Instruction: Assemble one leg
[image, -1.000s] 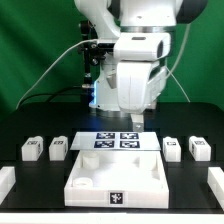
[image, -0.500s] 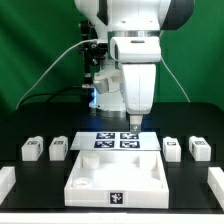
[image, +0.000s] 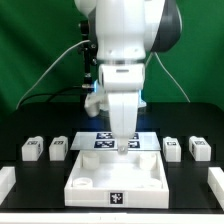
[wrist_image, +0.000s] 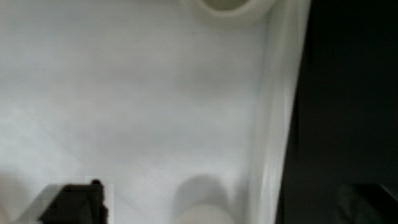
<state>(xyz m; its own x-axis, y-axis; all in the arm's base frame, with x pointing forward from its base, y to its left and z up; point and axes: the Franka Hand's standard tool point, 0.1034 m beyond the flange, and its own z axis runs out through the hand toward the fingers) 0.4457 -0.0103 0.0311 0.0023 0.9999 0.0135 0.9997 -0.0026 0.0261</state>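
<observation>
Four small white legs with tag marks lie on the black table: two at the exterior view's left and two at its right. My gripper hangs low over the far edge of the large white panel, apart from all the legs. In the wrist view the gripper is open and empty. One dark fingertip is over the panel, the other over the black table beyond the panel's rim. No leg shows in the wrist view.
The marker board lies just behind the panel, partly hidden by the arm. White blocks sit at the front corners, at the exterior view's left and right. A round hole shows in the panel.
The arm has swung down and toward the front, from above the marker board to low over the panel's far edge. The legs and panel have not moved.
</observation>
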